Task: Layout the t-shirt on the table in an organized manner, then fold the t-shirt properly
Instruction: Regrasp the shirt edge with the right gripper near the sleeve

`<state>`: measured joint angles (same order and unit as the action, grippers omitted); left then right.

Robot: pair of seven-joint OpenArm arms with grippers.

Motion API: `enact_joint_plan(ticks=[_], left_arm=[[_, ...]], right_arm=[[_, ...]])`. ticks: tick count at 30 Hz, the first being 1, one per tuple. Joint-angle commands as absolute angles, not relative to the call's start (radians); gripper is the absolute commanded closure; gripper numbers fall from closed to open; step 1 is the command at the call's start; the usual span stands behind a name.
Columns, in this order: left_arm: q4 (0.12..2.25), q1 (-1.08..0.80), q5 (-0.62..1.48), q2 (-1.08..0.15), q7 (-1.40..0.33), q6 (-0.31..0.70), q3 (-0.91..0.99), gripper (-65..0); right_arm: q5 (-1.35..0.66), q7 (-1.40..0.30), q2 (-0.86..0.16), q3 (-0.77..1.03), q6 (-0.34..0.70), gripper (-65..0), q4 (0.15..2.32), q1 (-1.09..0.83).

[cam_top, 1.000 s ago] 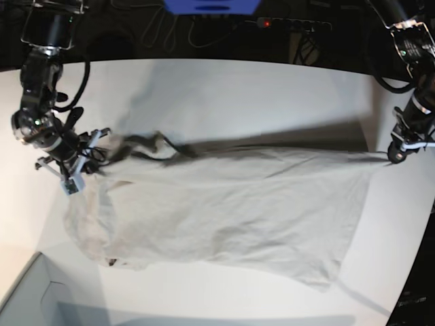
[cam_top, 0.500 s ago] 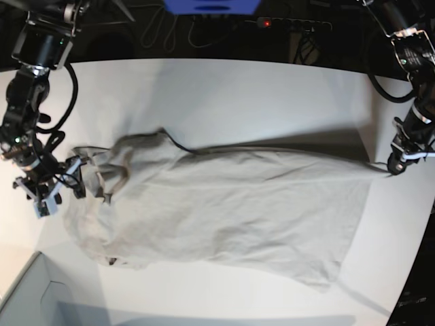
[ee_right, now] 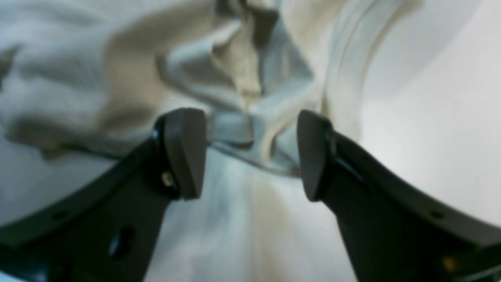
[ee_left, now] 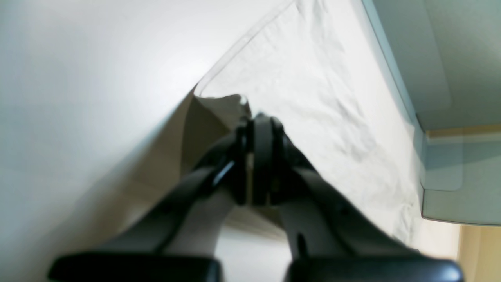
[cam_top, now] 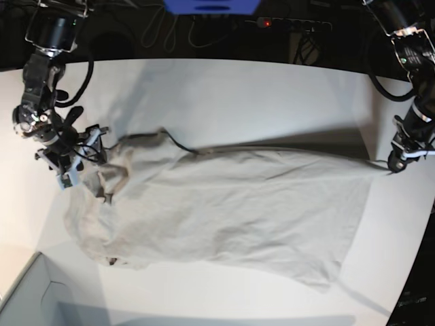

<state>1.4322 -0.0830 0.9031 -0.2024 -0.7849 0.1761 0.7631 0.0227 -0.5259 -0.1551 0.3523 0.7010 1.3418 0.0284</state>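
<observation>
The light grey-beige t-shirt [cam_top: 231, 210] lies stretched lengthwise across the white table [cam_top: 238, 95], collar end at the left and hem at the right. My left gripper [cam_top: 393, 165] is shut on the hem's far corner, which is pulled to a point. In the left wrist view the left gripper [ee_left: 256, 133] pinches that cloth edge, and the t-shirt [ee_left: 313, 98] runs away from it. My right gripper [cam_top: 87, 157] stands open at the shoulder beside the collar. In the right wrist view the right gripper [ee_right: 248, 152] has its fingers wide apart in front of the bunched t-shirt [ee_right: 235, 70], gripping nothing.
A pale grey box corner [cam_top: 27, 299] sits at the front left, also seen as the box [ee_left: 450, 164] past the shirt. A power strip [cam_top: 292, 24] and cables lie behind the table. The table's curved edge runs close to the left gripper.
The right gripper opened and let go of the shoulder, which now lies bunched. It swung down-left, then came back up beside the collar. The left gripper has kept its hold.
</observation>
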Motion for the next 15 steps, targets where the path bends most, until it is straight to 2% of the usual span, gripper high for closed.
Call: enact_joint_plan(ticks=[1, 15], left_arm=[[1.448, -0.071, 0.921, -0.220, -0.768, 0.182, 0.766, 0.0], [1.448, -0.071, 0.921, -0.220, -0.768, 0.182, 0.766, 0.0]], right_arm=[[0.005, -0.484, -0.163, 0.344, 0.698, -36.9, 1.343, 0.053], [0.007, -0.371, -0.154, 0.334, 0.698, -37.0, 1.216, 0.107]])
